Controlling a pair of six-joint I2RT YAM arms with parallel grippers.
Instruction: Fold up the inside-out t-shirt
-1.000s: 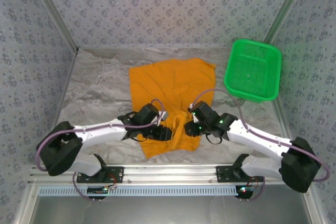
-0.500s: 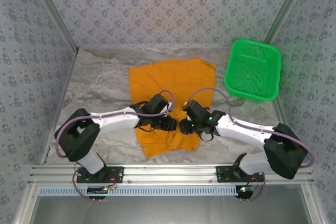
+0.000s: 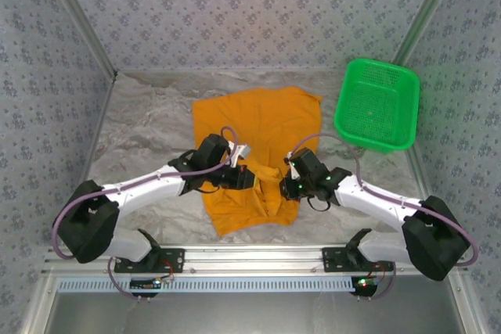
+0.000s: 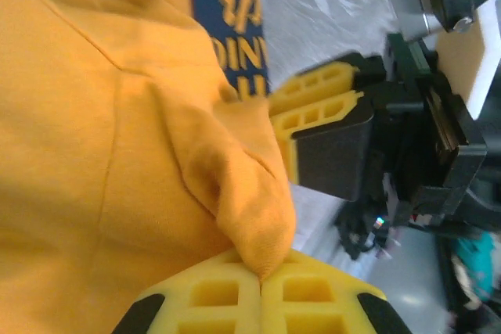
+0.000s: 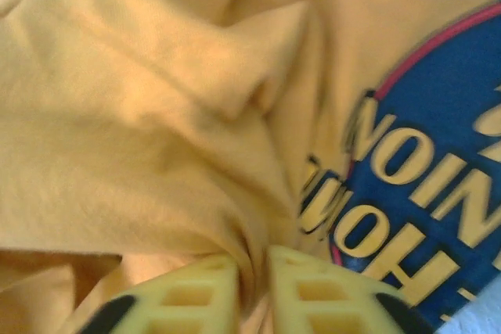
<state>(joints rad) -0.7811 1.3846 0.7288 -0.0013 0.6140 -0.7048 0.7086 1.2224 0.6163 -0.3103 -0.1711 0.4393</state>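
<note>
Near the middle of the table lies the inside-out t-shirt, with its far edge towards 12 o'clock and its near end towards 6 o'clock, where the cloth is bunched. Both arms meet over this near part. The left gripper has its yellow fingers pressed together on a small peak of orange cloth. The right gripper, just beside it at 3 o'clock, has its fingers almost together, with a ridge of the same cloth pinched between them. Next to both pinches a dark blue print with yellow letters shows where the cloth is turned up.

I judge that the step in hand is to take hold of the near part and draw it up, for a fold or for turning. To do it well, each pinch should take only the layer that is meant. The left one holds only a tip of cloth, which may slip out under a fast pull. The two grippers should rise together and part evenly, so that the cloth comes taut without twisting.

The grippers are very near each other, so their fingers could collide. The green basket stands at 2 o'clock, near the shirt's far corner but apart from it, and is not in the way.
</note>
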